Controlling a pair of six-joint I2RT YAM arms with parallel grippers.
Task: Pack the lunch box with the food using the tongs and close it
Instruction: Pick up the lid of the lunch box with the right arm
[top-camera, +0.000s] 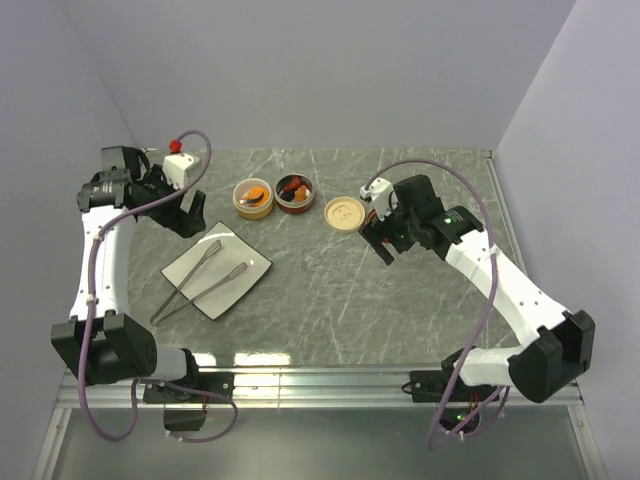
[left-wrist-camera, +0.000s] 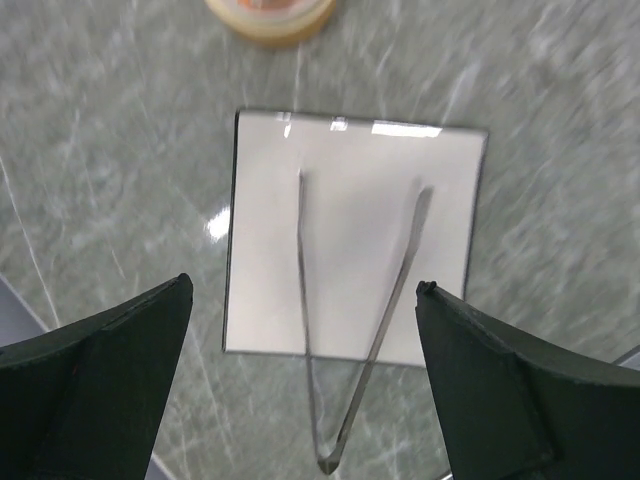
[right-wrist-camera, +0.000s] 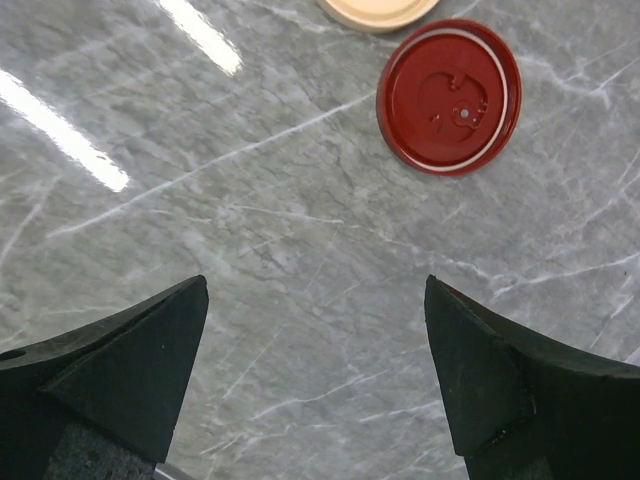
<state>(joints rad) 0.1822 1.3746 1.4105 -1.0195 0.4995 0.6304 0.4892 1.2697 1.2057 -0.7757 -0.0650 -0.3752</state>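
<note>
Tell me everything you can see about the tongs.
The tongs are long, slim and shiny silver, metal by the look: two thin arms joined at one end in a narrow V. They lie flat and unheld across the white square plate, tips spread apart on it, while the joined end sticks out past the plate's edge over the grey marbled table. No food sits between the arms.

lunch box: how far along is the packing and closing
Done: food sits in the cream tub and dark red tub; tongs lie on the plate. In hand: nothing, left end effector and right end effector open. Left: cream lid and red lid both off, on the table.
</note>
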